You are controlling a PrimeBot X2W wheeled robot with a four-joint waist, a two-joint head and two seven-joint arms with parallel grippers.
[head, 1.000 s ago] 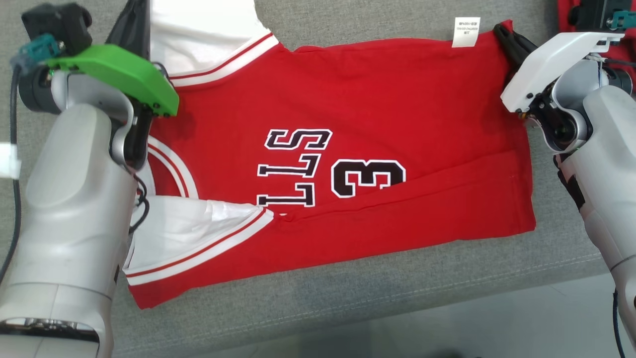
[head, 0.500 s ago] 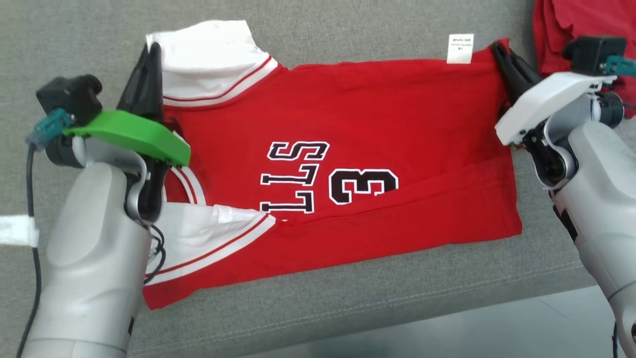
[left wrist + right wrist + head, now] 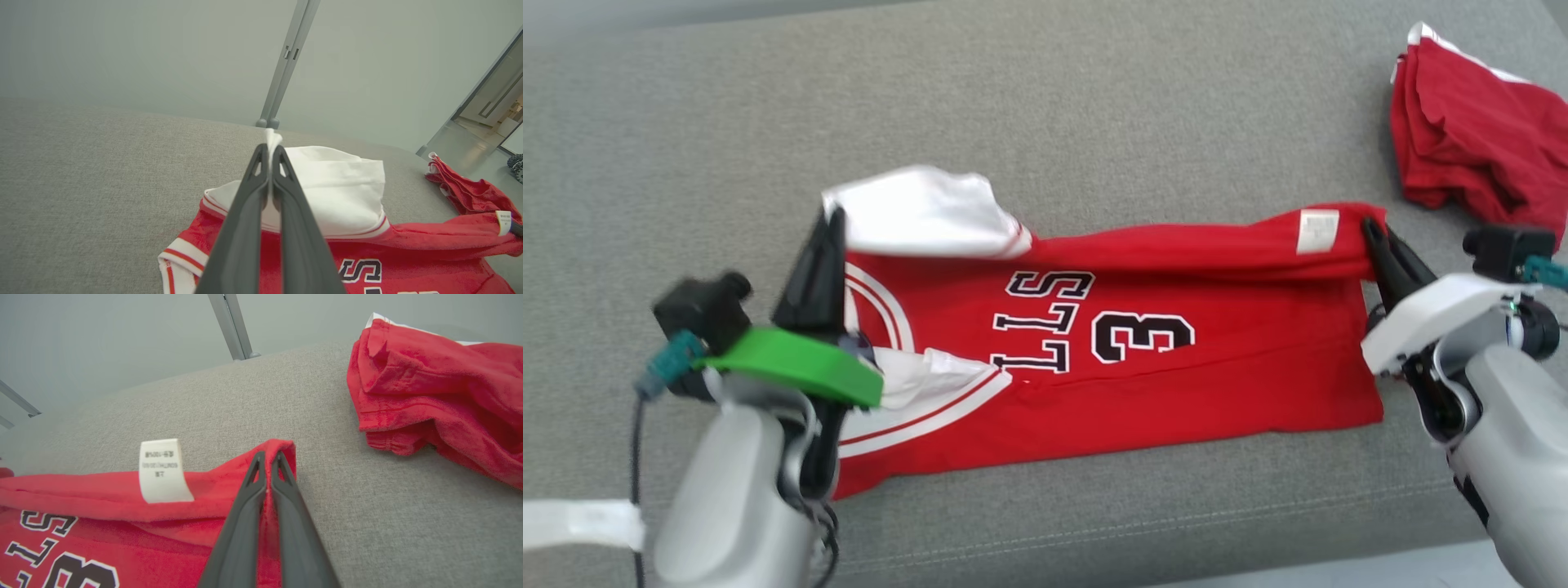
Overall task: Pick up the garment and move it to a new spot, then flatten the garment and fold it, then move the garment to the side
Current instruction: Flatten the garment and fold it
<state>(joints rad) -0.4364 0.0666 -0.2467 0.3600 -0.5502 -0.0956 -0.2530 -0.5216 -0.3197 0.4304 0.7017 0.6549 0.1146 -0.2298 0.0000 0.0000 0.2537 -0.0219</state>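
Closest to me, by my left arm, one white strip [image 3: 572, 523] is hanging on the arm's cable. Just past it I am holding one red shirt [image 3: 1176, 384] with my two claws. The shirt is lying sideways on the couch, close to the near edge. Its near half is lying flat. On top it is showing black letters and one big 3 [image 3: 1143, 336].

The shirt is showing two white sleeves, both on my left side. The near sleeve [image 3: 931, 384] is lying on the flat red part. My left claw [image 3: 832, 220] is squeezing tight on the far sleeve [image 3: 923, 212] at the far left corner. In the left wrist view a bit of white cloth is poking out past my fingertips.

My right claw [image 3: 1369, 230] is squeezing tight on the far right corner of the shirt. There the red cloth is sticking up between my two fingers.

Between my two claws, the far edge of the shirt is standing up off the couch. It is making one long red roll over the flat part. One white tag [image 3: 1318, 231] is sitting on that roll, just beside my right claw.

Farther away on my right, one red pile [image 3: 1470, 139] of cloth is lying on the couch. It is well apart from the shirt.

Behind the couch, a pale wall [image 3: 122, 53] is standing with a thin pole [image 3: 286, 61] on it.
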